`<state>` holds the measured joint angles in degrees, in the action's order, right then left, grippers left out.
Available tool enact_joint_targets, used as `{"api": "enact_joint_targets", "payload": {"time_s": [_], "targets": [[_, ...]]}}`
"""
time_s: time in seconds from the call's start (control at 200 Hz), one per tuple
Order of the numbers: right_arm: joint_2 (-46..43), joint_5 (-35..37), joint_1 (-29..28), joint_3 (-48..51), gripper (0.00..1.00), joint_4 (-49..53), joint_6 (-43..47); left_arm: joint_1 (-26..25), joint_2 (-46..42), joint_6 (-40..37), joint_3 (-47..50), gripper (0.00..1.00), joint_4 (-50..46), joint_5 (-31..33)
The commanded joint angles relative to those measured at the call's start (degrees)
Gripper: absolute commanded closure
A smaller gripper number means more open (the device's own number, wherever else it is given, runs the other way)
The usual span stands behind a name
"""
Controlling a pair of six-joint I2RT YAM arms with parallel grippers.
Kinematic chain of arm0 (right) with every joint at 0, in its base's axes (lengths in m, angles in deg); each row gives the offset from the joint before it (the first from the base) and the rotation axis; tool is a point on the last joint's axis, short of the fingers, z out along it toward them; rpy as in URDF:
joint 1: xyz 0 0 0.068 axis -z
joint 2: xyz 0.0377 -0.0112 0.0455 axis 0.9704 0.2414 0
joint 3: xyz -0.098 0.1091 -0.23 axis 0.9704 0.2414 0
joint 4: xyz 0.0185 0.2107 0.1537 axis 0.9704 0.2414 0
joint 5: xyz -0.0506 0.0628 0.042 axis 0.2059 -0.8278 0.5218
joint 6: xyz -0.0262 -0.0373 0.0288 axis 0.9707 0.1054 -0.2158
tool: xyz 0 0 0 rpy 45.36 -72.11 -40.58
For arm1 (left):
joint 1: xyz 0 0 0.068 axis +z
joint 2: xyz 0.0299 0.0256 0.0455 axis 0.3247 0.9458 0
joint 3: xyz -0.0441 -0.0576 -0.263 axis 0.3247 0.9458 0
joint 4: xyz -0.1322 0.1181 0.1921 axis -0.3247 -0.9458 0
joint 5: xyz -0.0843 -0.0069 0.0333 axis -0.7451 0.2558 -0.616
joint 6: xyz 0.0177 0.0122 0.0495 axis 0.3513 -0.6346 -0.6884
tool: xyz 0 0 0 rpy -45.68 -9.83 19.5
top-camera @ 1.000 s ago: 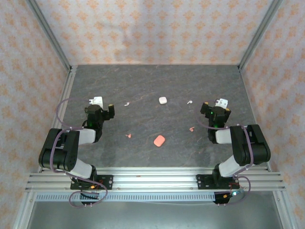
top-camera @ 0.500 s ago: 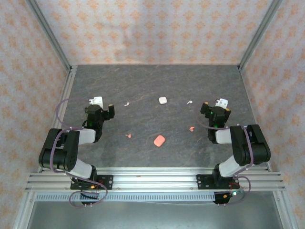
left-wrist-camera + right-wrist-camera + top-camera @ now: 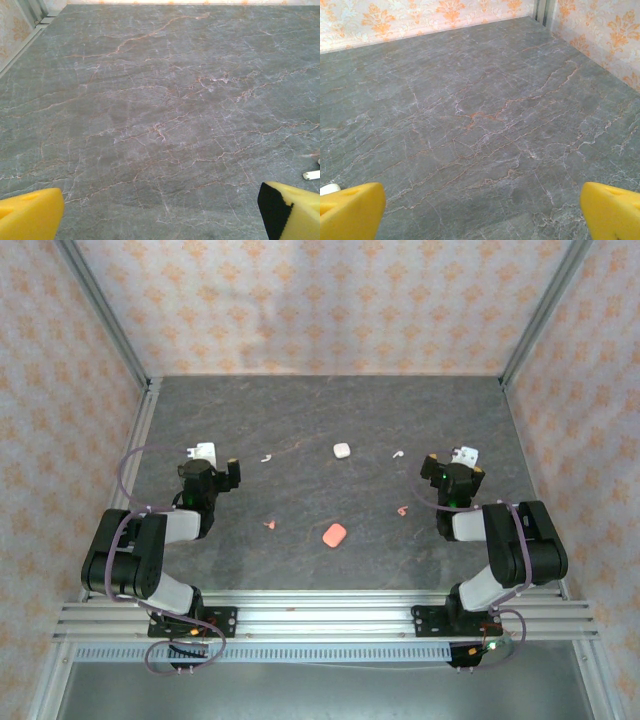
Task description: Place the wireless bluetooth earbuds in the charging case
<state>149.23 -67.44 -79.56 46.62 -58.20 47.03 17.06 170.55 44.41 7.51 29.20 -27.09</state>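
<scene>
Left end effector [image 3: 160,214], right end effector [image 3: 481,210] spread over table [image 3: 330,410].

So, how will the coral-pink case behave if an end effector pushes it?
The coral-pink case looks small and rounded, so it is probably light and may slide or spin on the smooth table. Its curved sides could slip out of a pinch.

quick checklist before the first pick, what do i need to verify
1. Left pincer open and empty: ok.
2. Right pincer open and empty: ok.
3. Four earbuds lying apart, none in a case: ok. They are the left whitish earbud, right whitish earbud, left coral earbud and right coral earbud.
4. White case and pink case free of both arms: ok.
5. Case lids open: cannot tell, too small.
</scene>
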Motion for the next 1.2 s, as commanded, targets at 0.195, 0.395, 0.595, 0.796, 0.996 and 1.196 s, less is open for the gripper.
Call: {"api": "enact_joint_targets", "payload": {"time_s": [0.195,0.395,0.595,0.796,0.996,1.196], "targets": [[-6.67,-0.55,0.37,-1.09,0.01,5.98,0.62,-0.19,-3.48,2.02,-3.33,0.00,-6.25,8.41],[-16.78,-3.88,0.35,-10.03,0.01,32.48,-5.97,-0.13,-6.98,3.30,-14.16,0.00,-32.48,10.35],[-14.95,-7.89,-2.85,-26.73,0.01,61.37,-14.38,-0.08,-6.96,11.66,-23.97,0.00,-52.81,9.07],[-4.85,-10.09,-11.87,-43.41,0.04,82.80,-18.40,-0.15,-1.27,20.61,-35.93,0.00,-71.20,3.66],[7.02,-9.37,-21.21,-54.67,0.06,88.94,-20.55,-4.55,-2.58,21.65,-37.10,0.00,-76.09,-3.58],[22.68,-8.87,-26.41,-70.28,0.05,94.38,-19.53,-11.91,-6.60,21.39,-36.11,0.04,-80.01,-8.11]]}}
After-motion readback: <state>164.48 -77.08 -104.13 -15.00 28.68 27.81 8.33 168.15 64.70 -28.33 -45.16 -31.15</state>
